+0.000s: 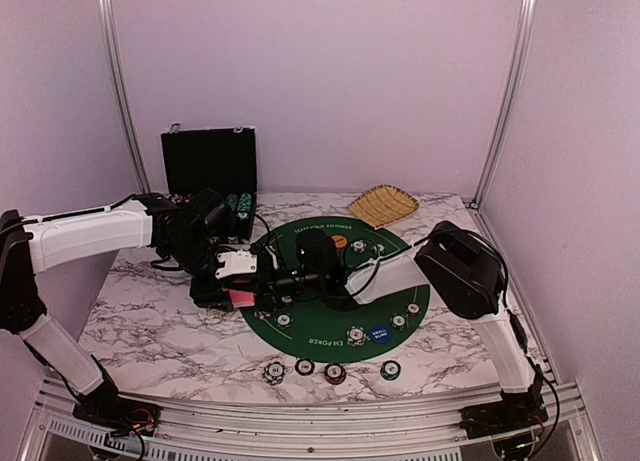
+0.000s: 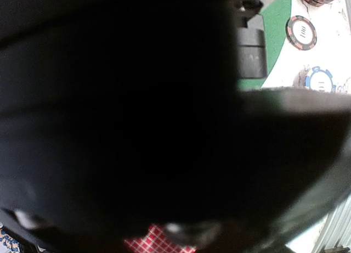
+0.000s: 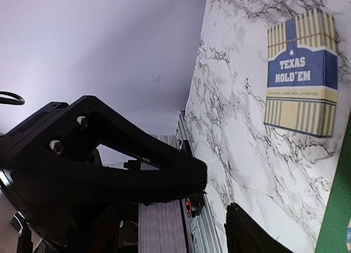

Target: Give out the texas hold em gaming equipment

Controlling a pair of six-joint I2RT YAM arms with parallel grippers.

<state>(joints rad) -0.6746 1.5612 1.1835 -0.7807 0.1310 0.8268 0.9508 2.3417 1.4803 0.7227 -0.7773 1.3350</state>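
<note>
While poised at the green mat's (image 1: 305, 323) edge, grips pink-red-backed playing cards (image 1: 241, 299) in the left gripper (image 1: 240, 288), with the right gripper (image 3: 218, 194) just beside it, well parted.

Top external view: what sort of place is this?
Likely an enclosed robot test cell, not a card room: plain walls on aluminium frame posts, a marble-pattern table, and a green poker mat staged on it.
</note>
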